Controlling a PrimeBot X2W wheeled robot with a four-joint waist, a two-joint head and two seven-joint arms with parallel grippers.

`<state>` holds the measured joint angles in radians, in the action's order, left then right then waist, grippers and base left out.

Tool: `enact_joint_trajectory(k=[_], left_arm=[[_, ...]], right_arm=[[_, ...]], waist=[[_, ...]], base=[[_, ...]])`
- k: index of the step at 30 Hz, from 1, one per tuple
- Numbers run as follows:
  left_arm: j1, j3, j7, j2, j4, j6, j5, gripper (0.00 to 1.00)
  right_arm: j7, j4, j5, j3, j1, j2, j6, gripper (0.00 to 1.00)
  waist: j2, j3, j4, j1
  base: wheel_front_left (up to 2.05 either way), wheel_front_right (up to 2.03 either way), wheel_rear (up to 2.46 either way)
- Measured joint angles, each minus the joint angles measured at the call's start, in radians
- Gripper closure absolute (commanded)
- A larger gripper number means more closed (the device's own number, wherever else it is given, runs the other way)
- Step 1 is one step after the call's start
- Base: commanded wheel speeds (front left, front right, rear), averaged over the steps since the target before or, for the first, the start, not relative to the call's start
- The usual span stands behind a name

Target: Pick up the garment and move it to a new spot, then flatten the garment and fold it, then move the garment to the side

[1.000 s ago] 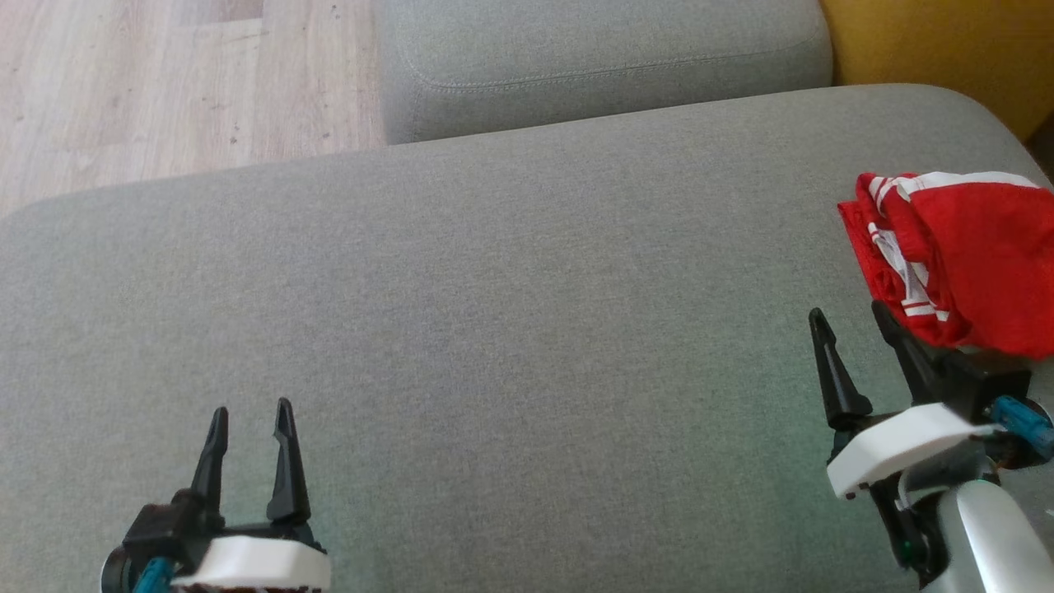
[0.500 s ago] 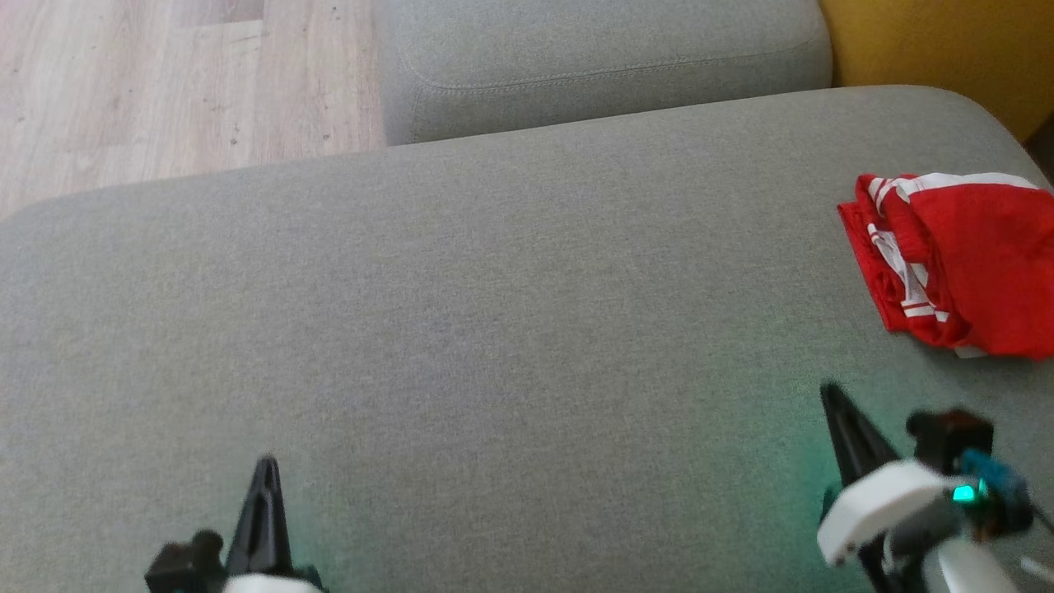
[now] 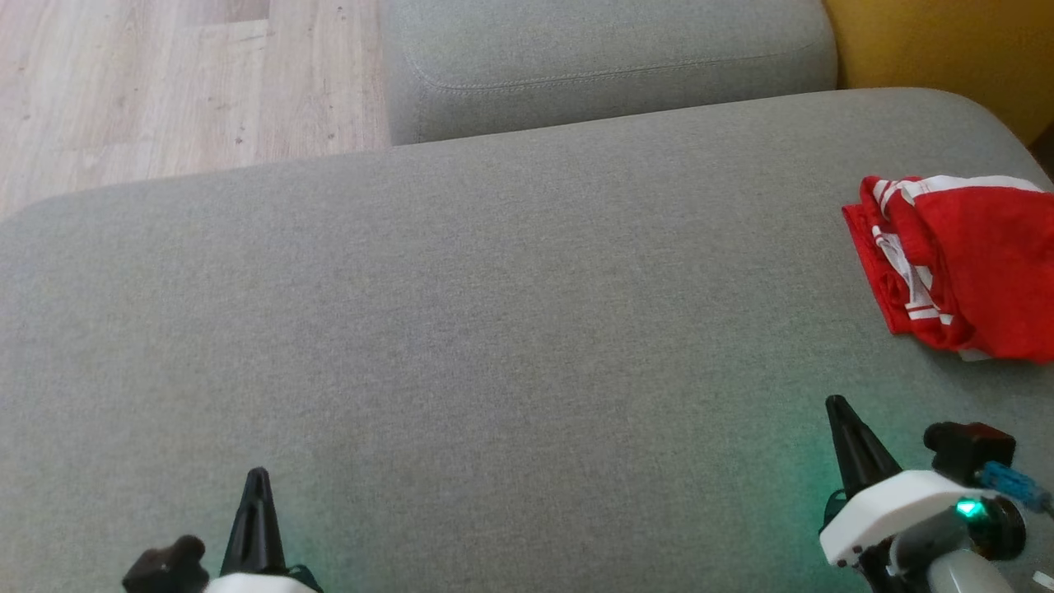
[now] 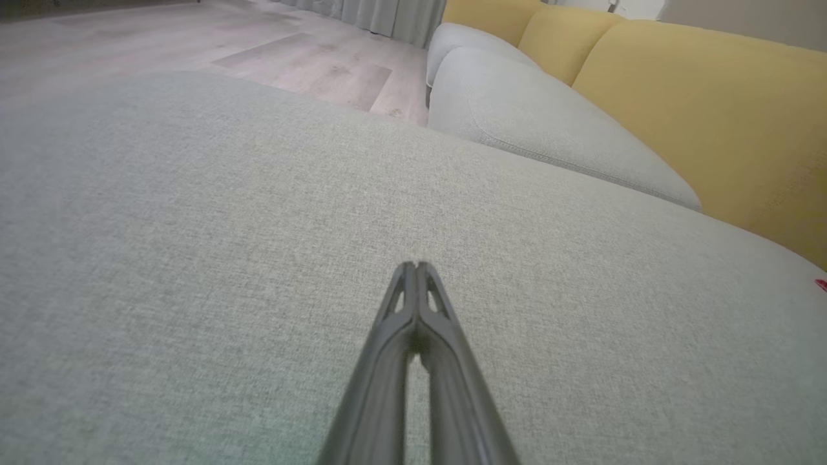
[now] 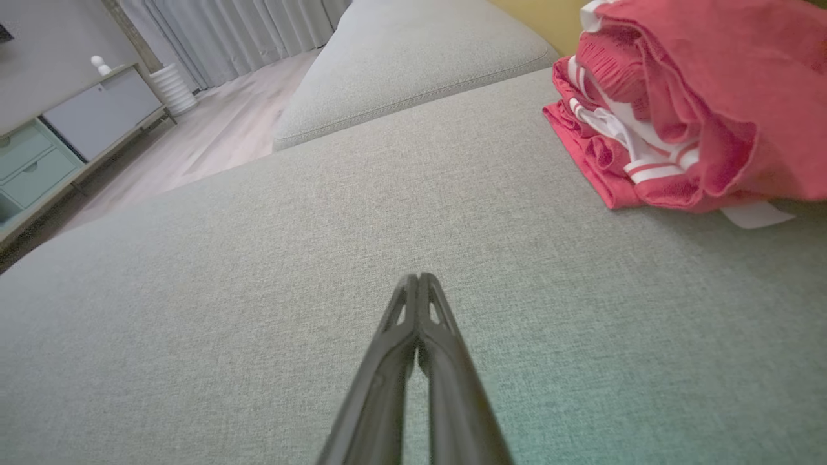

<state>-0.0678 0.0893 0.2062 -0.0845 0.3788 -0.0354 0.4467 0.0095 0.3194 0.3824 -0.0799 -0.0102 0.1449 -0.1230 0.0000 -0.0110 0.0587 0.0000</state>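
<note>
At the right edge of the big grey cushion (image 3: pixel 494 329) sits the garment (image 3: pixel 972 263): red with white stripes, bundled into a thick, rough fold, with a white scrap poking out on its near side. It looks parked there on purpose, off to the side, leaving the wide middle of the cushion bare. Down at the near edge, the right gripper (image 5: pixel 420 276) hangs near the bundle but clear of it, jaws pressed together and holding nothing. The left gripper (image 4: pixel 417 266) is well apart toward the near left corner, jaws likewise pressed together on nothing. Both point across the cushion, touching no cloth. My read: the fold is made and the shift to the side looks done, so the arms sit tucked low, out of the way, though that fold is loose rather than crisp
</note>
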Motion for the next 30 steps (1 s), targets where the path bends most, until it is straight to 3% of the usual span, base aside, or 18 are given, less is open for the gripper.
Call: enact_joint_trajectory(k=[30], left_arm=[[0.025,-0.047,-0.083,0.009,-0.027,-0.024,0.310,1.00]], right_arm=[[0.028,-0.008,0.327,0.058,0.014,-0.023,0.000,1.00]], waist=[[0.0000,0.002,-0.016,0.0000]], base=[[0.00,0.00,0.00]])
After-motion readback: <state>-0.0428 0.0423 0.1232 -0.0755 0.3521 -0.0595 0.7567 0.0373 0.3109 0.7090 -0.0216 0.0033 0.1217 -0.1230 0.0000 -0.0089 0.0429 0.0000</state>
